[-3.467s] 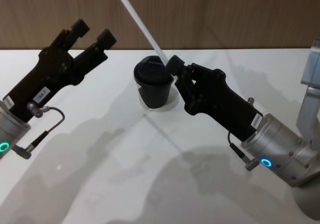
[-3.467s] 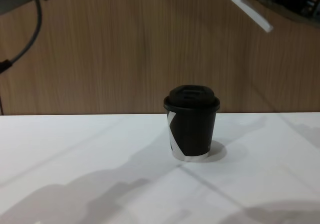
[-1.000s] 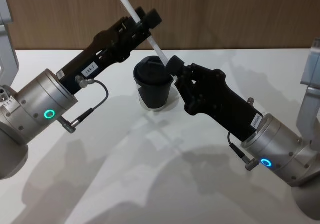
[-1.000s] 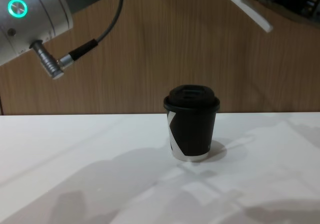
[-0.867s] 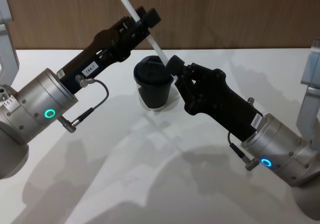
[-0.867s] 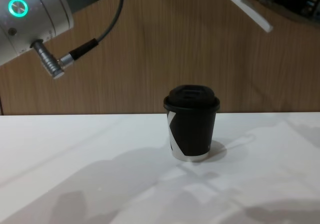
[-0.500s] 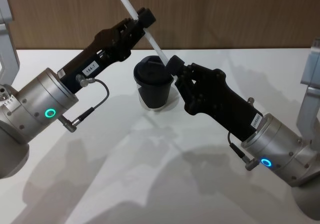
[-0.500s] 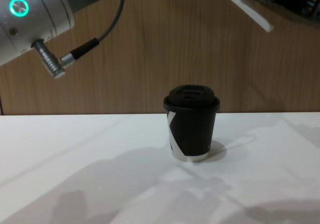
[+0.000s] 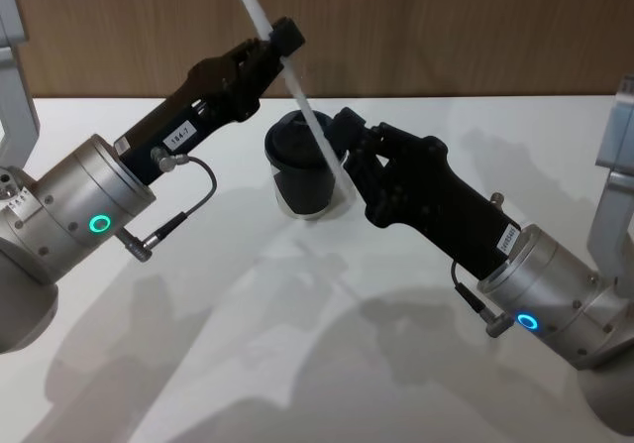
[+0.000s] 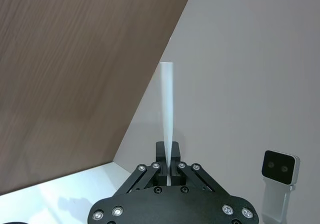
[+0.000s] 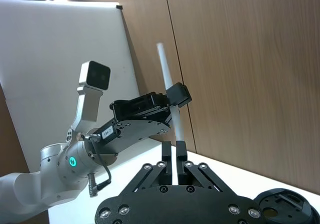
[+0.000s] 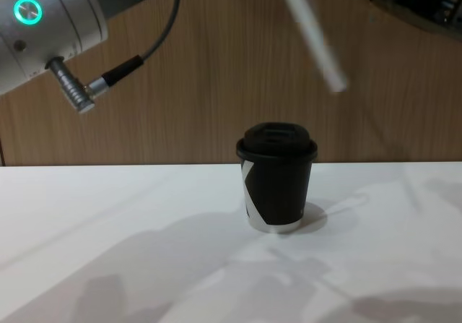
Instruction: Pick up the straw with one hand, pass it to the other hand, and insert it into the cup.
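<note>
The white straw (image 9: 297, 81) slants steeply, and my left gripper (image 9: 280, 42) is shut on its upper half. The left wrist view shows the straw (image 10: 166, 108) pinched between the fingertips of that gripper (image 10: 167, 156). My right gripper (image 9: 344, 146) sits beside the black lidded cup (image 9: 292, 180), jaws nearly shut, with the straw's lower part running loose just off its fingertips (image 11: 182, 151). From the chest, the straw's free lower end (image 12: 333, 83) hangs above and to the right of the cup (image 12: 278, 186).
The cup stands on a white table (image 9: 297, 344) that ends at a wood-panel wall (image 12: 180, 84). The left arm's silver wrist and cable plug (image 12: 72, 95) hang large at the upper left of the chest view. A camera post (image 10: 280, 184) stands to one side.
The right gripper has let go of the straw. The straw's lower end has swung down and to the left, pivoting in the left gripper, which closed on it about a second ago.
</note>
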